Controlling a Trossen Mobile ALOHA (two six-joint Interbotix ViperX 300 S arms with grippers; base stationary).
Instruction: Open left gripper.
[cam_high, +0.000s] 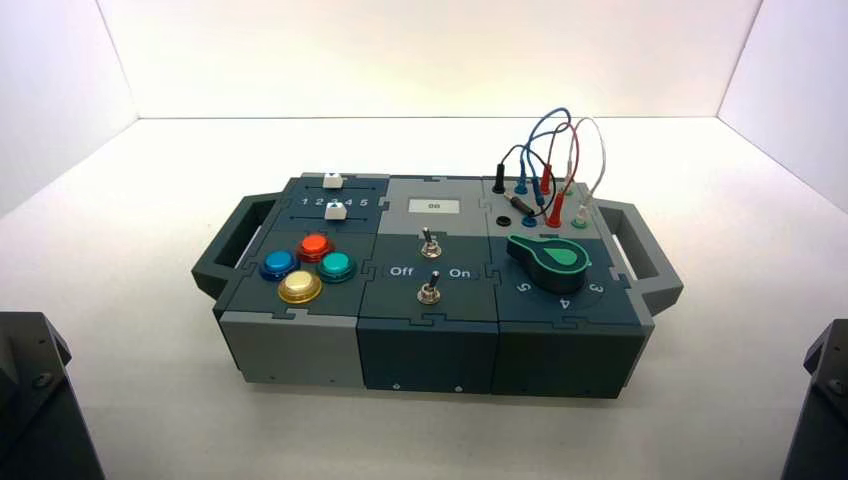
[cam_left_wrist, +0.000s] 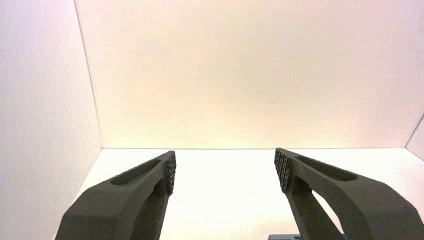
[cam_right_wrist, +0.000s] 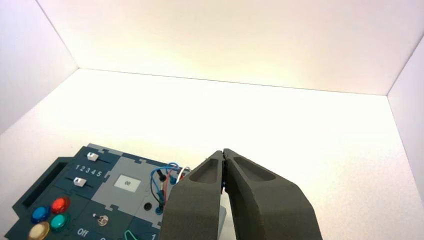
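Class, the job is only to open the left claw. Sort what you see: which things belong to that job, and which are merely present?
Belongs to the job:
- left claw, fingers apart, holding nothing

Merely present:
- right claw, shut, parked
- box
- wires

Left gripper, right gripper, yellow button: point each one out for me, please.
left gripper (cam_left_wrist: 224, 170): left wrist view, open gap midway between fingertips.
right gripper (cam_right_wrist: 223, 156): right wrist view, seam where closed tips meet.
yellow button (cam_high: 299, 287): high view, middle of its cap.

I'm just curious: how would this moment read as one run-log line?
left gripper: open, holds nothing, parked | right gripper: shut, parked | box: untouched
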